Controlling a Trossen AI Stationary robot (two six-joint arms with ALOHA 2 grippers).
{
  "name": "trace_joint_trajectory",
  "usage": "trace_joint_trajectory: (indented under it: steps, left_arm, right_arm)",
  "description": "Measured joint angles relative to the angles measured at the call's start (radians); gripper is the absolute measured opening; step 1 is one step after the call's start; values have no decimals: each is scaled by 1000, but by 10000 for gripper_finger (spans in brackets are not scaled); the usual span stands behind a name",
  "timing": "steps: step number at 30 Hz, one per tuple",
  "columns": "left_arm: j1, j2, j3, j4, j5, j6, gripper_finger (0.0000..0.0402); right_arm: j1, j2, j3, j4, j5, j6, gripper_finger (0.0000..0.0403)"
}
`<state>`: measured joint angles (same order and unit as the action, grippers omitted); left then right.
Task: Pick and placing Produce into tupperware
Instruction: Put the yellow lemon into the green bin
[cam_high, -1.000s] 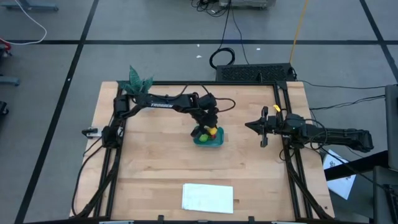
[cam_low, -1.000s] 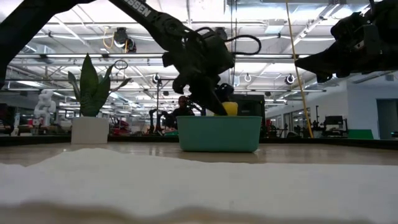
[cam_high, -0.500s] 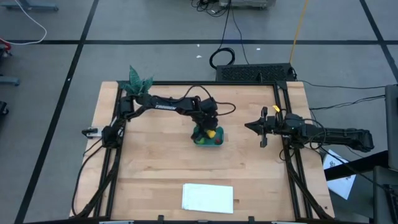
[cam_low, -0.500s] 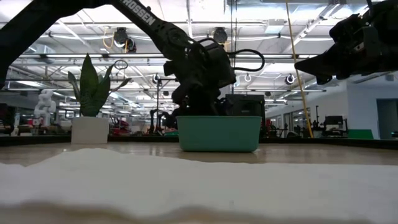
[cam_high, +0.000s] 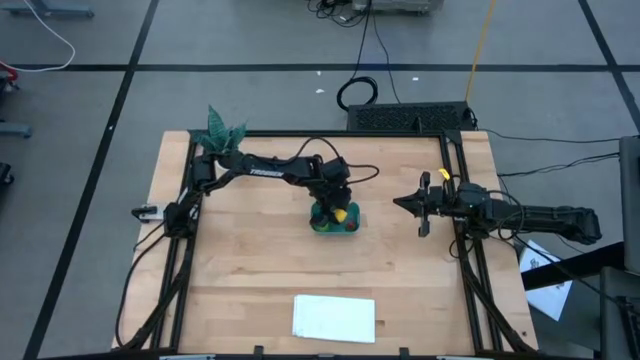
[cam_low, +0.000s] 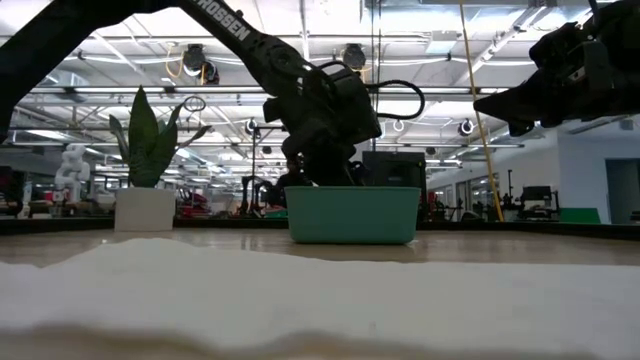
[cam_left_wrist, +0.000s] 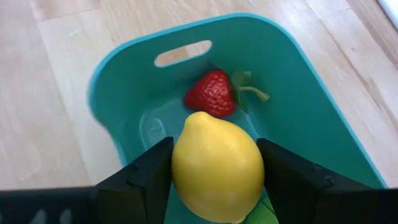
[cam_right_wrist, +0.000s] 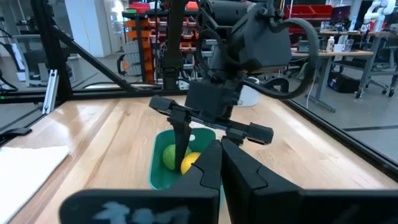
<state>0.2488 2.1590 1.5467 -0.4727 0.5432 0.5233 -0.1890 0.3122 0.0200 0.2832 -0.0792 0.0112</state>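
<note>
Lemon (cam_left_wrist: 217, 166) clamped in left tool (cam_left_wrist: 214, 180), low inside tupperware (cam_left_wrist: 323, 124) w/ strawberry (cam_left_wrist: 212, 93). Right tool (cam_high: 424, 203) shut, empty, off to side above bench (cam_high: 250, 280).

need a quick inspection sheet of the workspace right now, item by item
surface: wooden table, black frame along its edges.
job's things: lemon between the left gripper's fingers, low inside the teal tub; strawberry and lime in the tub.
clutter: white sheet at the front edge; potted plant at a back corner.
grippers: left gripper shut on the lemon; right gripper waiting at the table's right side.
cables: black coil on the floor.
surroundings: workshop racks and benches.
</note>
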Motion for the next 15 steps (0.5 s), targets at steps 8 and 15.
trace_joint_trajectory:
  steps: [8, 15]
  left_arm:
    - [-26, 0, 0, -19, -60, 108, 214]
    - [-38, 1, 0, -19, -73, 155, 214]
  right_arm:
    - [0, 0, 0, -2, 0, 0, 0]
    - [0, 0, 0, -3, 0, 0, 0]
